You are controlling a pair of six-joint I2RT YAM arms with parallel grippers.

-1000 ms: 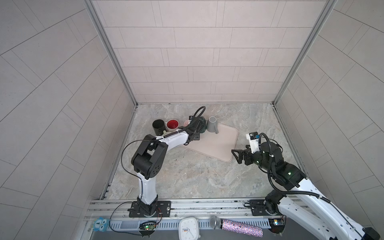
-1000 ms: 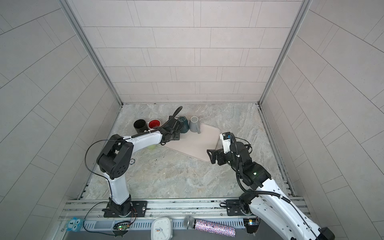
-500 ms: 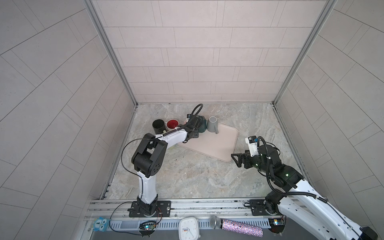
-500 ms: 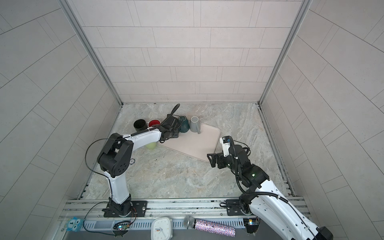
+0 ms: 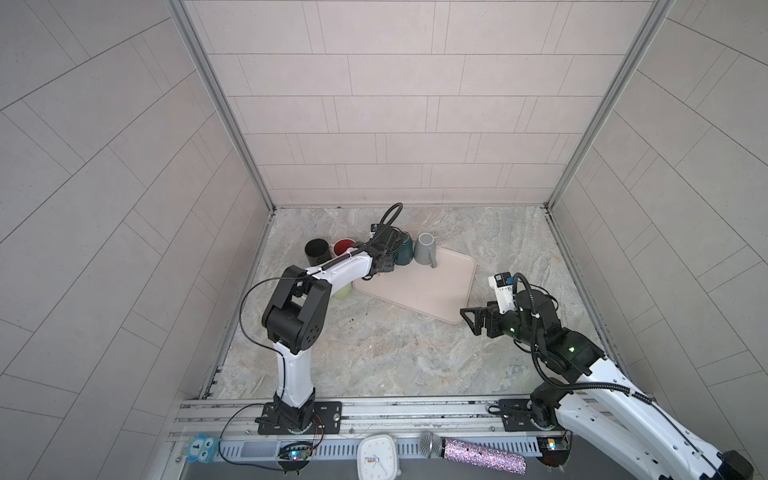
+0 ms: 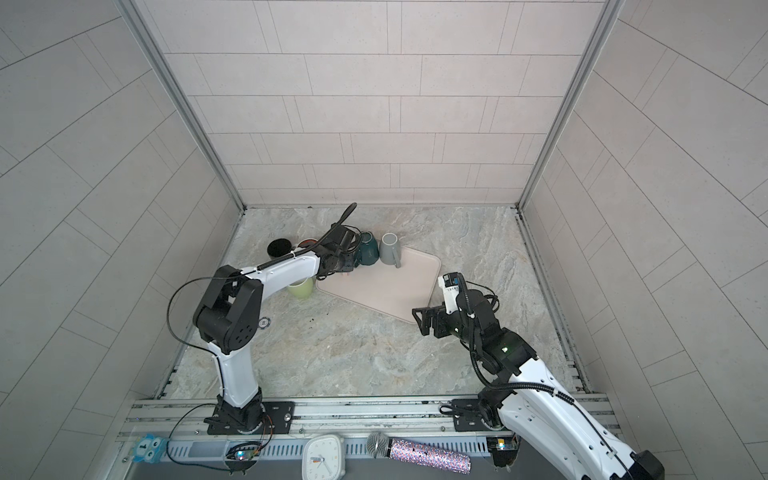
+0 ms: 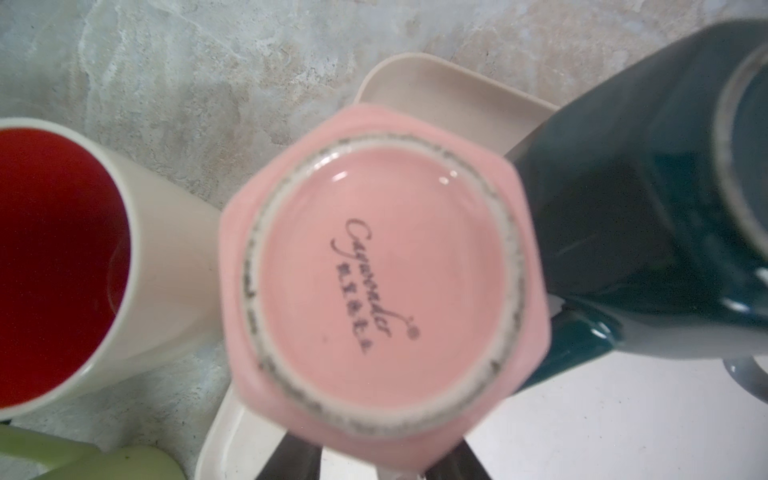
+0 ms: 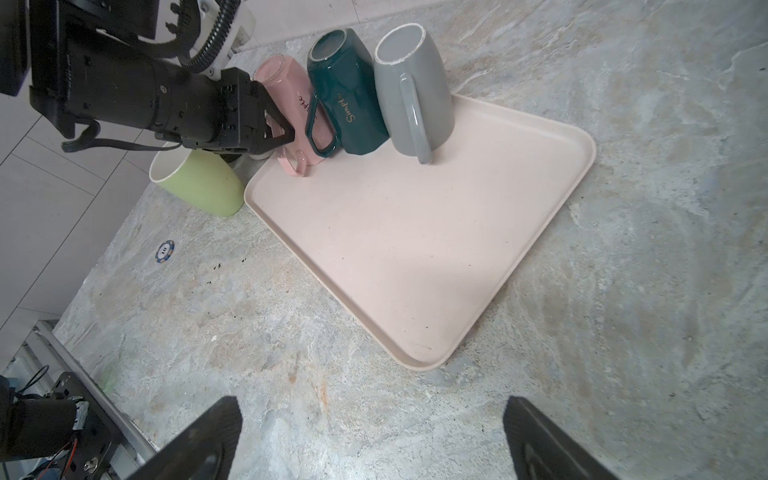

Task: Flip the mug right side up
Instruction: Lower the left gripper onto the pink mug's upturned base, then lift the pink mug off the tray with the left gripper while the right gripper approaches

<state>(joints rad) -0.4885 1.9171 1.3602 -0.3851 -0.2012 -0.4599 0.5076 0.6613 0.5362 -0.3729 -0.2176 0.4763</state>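
Observation:
The pink mug (image 7: 374,282) stands upside down on the far left corner of the pale pink tray (image 8: 415,249), its base facing my left wrist camera. In the right wrist view the pink mug (image 8: 286,83) leans against a teal mug (image 8: 345,91). My left gripper (image 8: 286,137) straddles the pink mug's handle (image 8: 297,160), jaws narrowed but with a gap still showing on one side. In both top views the left gripper (image 5: 386,266) (image 6: 347,268) hides most of the mug. My right gripper (image 5: 467,320) (image 8: 372,415) hangs open and empty over bare table off the tray's near corner.
A teal mug (image 5: 404,251) and a grey mug (image 5: 426,249) stand upside down on the tray's far edge. Left of the tray are a black cup (image 5: 316,250), a white cup with red inside (image 7: 62,270) and a green cup (image 8: 199,183). A poker chip (image 8: 165,250) lies on the table.
The left gripper has settled down at the pink mug and its jaws have narrowed around the handle. The right arm has barely moved, still open.

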